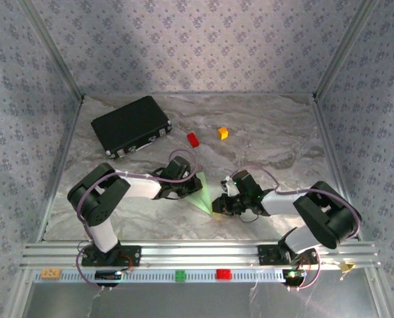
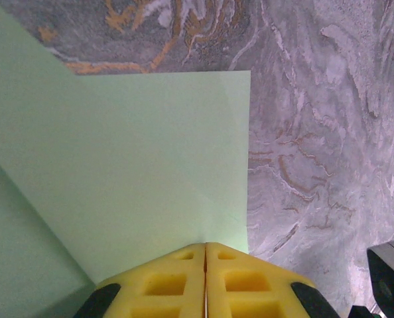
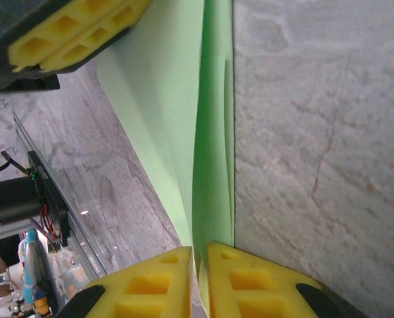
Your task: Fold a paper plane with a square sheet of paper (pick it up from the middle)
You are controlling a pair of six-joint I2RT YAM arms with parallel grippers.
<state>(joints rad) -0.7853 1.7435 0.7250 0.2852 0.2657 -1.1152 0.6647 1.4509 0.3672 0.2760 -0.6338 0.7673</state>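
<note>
The paper plane point(image 1: 198, 197) is a pale green sheet folded into a long pointed shape, lying between my two grippers near the table's middle front. My left gripper point(image 1: 186, 189) is shut on its wide end, and in the left wrist view the yellow fingertips point(image 2: 205, 244) pinch the flat green layer point(image 2: 150, 152). My right gripper point(image 1: 218, 202) is at the narrow end. In the right wrist view its jaws point(image 3: 199, 246) stand a narrow gap apart, with the folded green edge point(image 3: 213, 132) running between them. The left gripper's yellow fingers point(image 3: 77, 33) appear at the top left there.
A black case point(image 1: 131, 124) lies at the back left. A red block point(image 1: 193, 139) and an orange block point(image 1: 223, 132) sit behind the grippers. The front rail carries a green block point(image 1: 180, 275) and a red block point(image 1: 223, 273). Patterned walls enclose the marbled table point(image 1: 283, 132).
</note>
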